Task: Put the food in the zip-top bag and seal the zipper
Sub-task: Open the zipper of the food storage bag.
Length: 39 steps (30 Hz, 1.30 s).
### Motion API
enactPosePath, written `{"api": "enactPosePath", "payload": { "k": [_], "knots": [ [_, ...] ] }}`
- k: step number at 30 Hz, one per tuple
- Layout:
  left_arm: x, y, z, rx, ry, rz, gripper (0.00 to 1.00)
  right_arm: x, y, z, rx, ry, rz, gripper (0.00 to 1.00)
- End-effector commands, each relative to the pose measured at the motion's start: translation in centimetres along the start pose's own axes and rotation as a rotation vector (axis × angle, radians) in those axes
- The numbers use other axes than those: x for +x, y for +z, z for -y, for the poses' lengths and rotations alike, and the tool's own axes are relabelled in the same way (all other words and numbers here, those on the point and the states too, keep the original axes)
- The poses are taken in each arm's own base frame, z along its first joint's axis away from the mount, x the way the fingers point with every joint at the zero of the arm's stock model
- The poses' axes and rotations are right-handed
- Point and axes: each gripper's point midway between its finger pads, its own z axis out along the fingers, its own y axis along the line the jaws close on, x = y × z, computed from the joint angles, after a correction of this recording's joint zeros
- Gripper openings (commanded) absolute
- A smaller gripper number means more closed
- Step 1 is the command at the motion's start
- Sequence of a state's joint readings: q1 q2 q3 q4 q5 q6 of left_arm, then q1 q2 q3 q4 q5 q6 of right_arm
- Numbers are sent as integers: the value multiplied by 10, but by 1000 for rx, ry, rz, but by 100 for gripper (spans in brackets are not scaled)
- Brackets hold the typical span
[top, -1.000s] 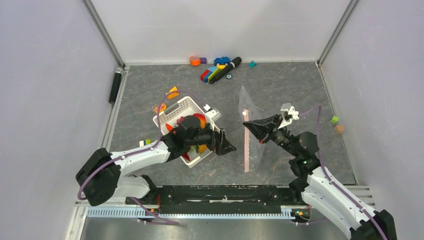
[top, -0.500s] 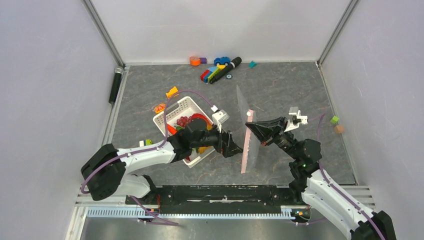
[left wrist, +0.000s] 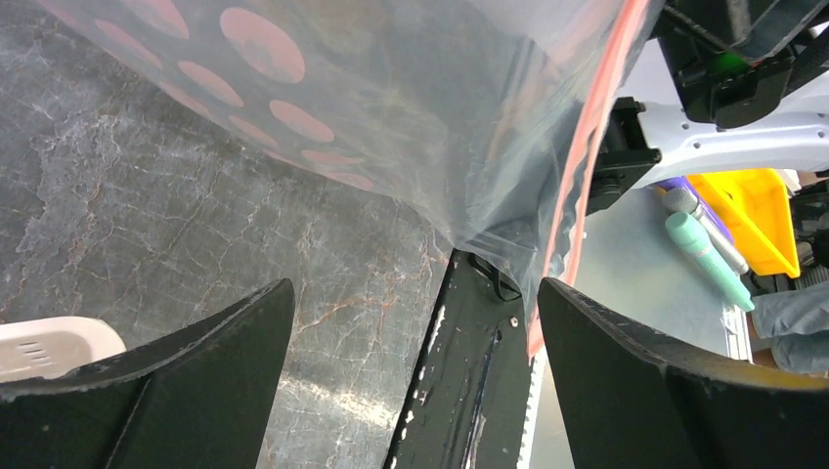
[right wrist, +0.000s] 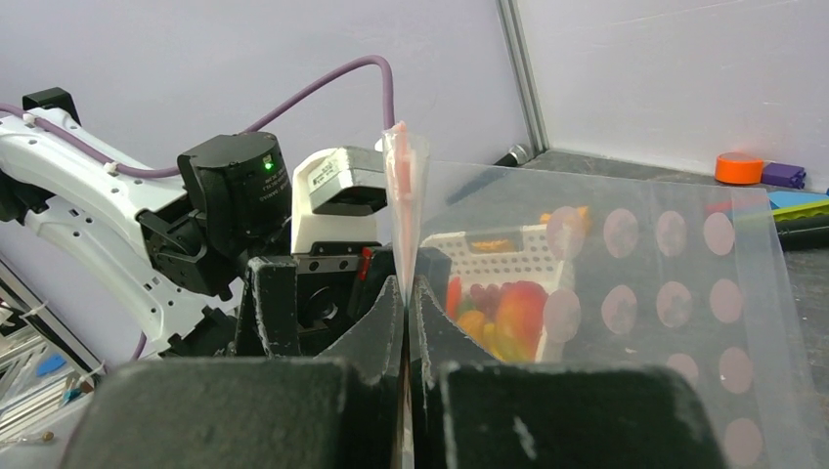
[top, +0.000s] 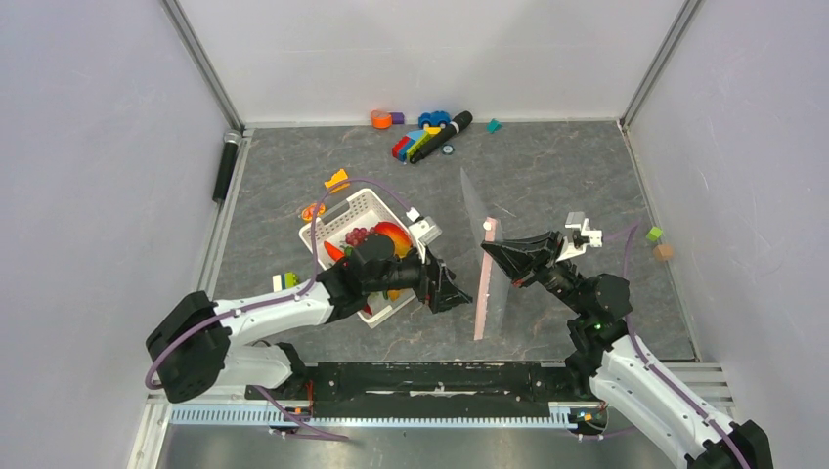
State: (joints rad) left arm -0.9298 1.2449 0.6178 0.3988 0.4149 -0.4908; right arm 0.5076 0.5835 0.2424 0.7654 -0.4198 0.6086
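Note:
The zip-top bag (top: 497, 283) is held up on edge between the arms, its pink zipper (top: 484, 283) facing left. My right gripper (top: 491, 256) is shut on the zipper strip (right wrist: 401, 186), with the dotted bag (right wrist: 635, 283) hanging to its right. My left gripper (top: 452, 290) is open and empty, just left of the bag and apart from it. In the left wrist view the bag (left wrist: 391, 117) and zipper (left wrist: 587, 166) hang ahead of the gripper (left wrist: 415, 352). The food (top: 389, 236), grapes, mango and chilli, lies in the white basket (top: 342, 210), also in the right wrist view (right wrist: 513, 313).
Toy blocks and a car (top: 425, 137) and an orange roll (top: 381, 119) lie at the back wall. A black cylinder (top: 225, 166) lies at the left rail. Orange pieces (top: 337, 181) sit behind the basket. Small cubes (top: 657, 242) sit at the right wall.
The right gripper has raised the bag more upright and shifted slightly right. The left gripper swung right toward the bag, then eased back a little, staying open.

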Motion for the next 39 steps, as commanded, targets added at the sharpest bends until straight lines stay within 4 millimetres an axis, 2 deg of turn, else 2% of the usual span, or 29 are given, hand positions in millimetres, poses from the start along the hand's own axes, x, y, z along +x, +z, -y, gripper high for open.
{"api": "enactPosePath", "payload": {
  "k": [1, 13, 20, 21, 24, 39],
  "knots": [
    [-8, 8, 8, 52, 52, 7, 100, -15, 4, -10, -41, -31, 37, 0],
    [-2, 17, 15, 100, 41, -24, 100, -17, 5, -5, -18, -10, 57, 0],
    [0, 12, 19, 120, 52, -29, 100, -15, 6, -1, -1, -17, 44, 0],
    [-6, 9, 23, 125, 64, -10, 100, -14, 6, -1, -2, -16, 40, 0],
    [2, 11, 17, 106, 57, -33, 100, -13, 7, -1, -3, -16, 35, 0],
    [4, 7, 13, 83, 90, -47, 100, -12, 9, -3, -18, -11, 18, 0]
  ]
}}
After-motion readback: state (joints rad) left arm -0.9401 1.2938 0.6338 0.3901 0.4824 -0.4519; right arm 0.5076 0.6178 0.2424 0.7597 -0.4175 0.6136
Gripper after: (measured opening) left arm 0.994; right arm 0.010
